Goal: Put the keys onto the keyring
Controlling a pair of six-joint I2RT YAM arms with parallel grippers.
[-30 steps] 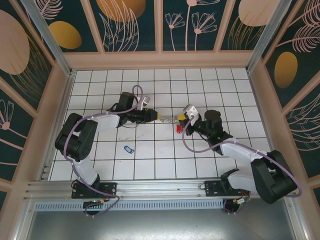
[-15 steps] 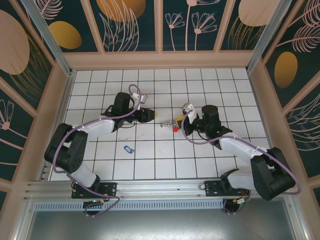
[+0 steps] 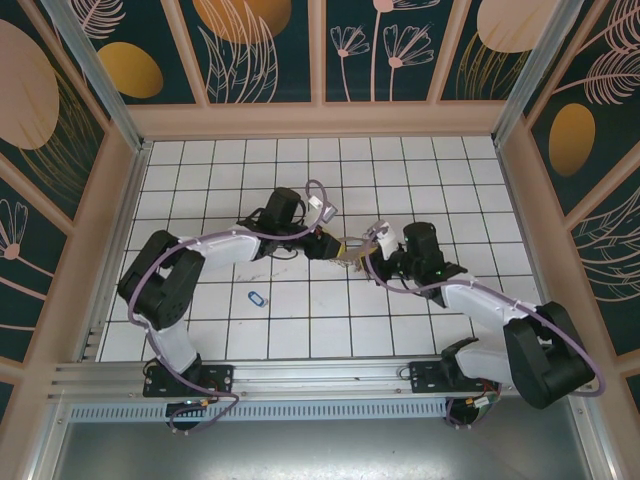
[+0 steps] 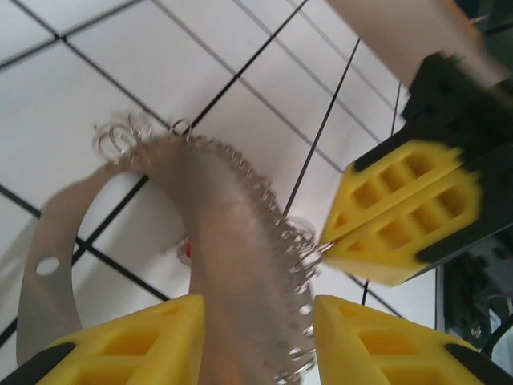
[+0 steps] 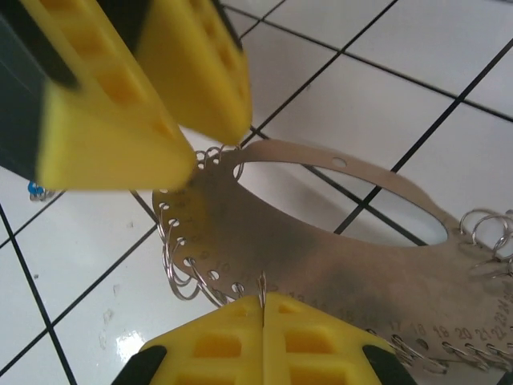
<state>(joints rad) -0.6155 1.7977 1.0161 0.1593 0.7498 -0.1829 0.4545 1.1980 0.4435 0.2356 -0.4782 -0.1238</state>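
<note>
The keyring is a flat grey metal loop with small wire rings along its rim, held just above the floor at the centre. My right gripper is shut on one wire ring at the rim, its tips pressed together. My left gripper stands open, its yellow fingers either side of the keyring's band, a small gap on the right. A blue key lies alone on the tiles to the left. A red bit peeks from behind the band.
White tiled floor with dark grid lines, walled by beige rails and patterned panels. The two grippers nearly touch over the middle tiles. Both arms' bases sit at the near rail.
The left gripper drew back from the keyring, then moved right again and now straddles its band. The right gripper kept hold and lowered the keyring slightly.
</note>
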